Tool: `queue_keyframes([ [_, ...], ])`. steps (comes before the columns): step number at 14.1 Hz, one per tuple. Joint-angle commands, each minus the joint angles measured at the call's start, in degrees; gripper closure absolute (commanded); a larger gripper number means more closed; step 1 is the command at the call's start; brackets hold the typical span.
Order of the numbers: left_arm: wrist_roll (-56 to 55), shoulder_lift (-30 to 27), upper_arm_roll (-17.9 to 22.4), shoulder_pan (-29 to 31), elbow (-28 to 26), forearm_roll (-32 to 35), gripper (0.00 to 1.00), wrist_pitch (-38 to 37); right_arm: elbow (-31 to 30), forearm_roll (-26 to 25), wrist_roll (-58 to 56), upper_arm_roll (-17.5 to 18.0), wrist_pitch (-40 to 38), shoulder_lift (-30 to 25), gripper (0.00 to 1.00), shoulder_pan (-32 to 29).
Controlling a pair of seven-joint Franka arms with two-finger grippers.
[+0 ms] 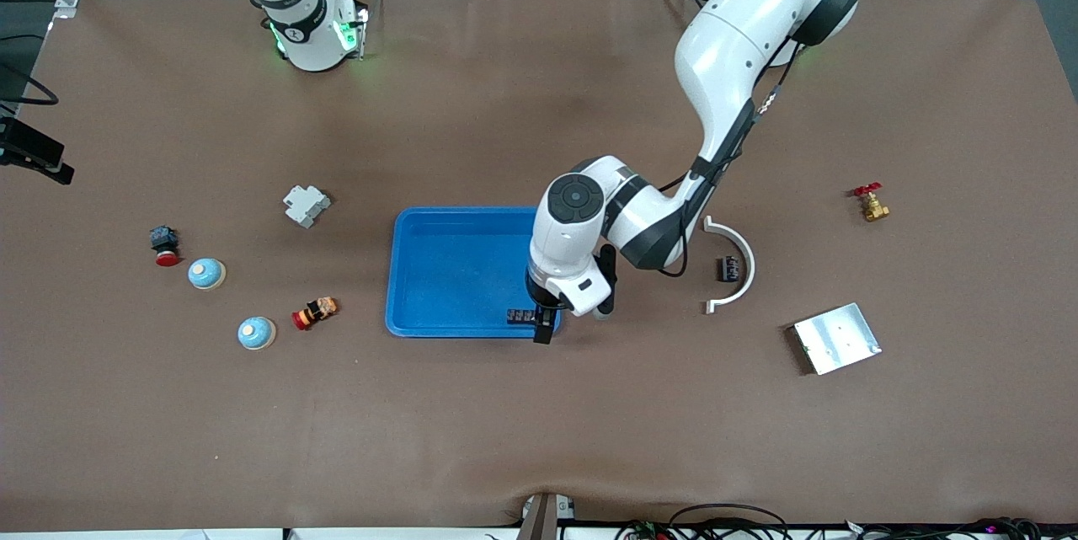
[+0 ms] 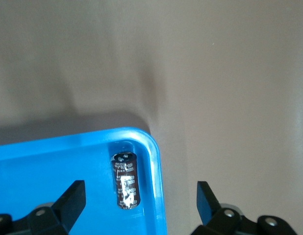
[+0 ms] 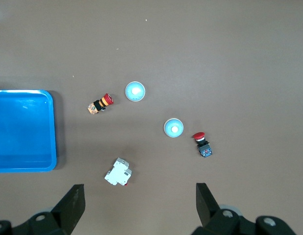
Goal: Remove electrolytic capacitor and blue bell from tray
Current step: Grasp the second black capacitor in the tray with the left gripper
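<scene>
A wide brown worktop (image 1: 539,422) carries a shallow bright-blue plastic tray (image 1: 446,270) with a raised rim near its middle. The left gripper (image 1: 546,323) hovers over the tray's corner nearest the front camera, jaws spread wide and empty, straddling a small dark cylindrical electrolytic capacitor (image 2: 124,180) lying on its side against the rim. The right gripper (image 3: 137,205) waits high over the worktop, jaws wide and empty. Two pale blue dome bells (image 1: 206,273) already lie outside the tray, so the capacitor step looks current; next the left gripper should descend and close on it
</scene>
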Motion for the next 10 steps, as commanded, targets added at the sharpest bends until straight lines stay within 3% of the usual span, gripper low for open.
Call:
queue_keyframes([
  [1,-4.15,3.29,4.86,-3.6,3.7,-0.56,0.0,3.31,1.47,-1.0,0.62,0.71,-0.92,0.61,0.0,-0.68],
  [10,-6.54,8.31,8.03,-7.47,3.17,-0.3,0.0,7.98,1.47,-0.92,0.53,0.8,-1.0,0.88,0.0,-0.68],
])
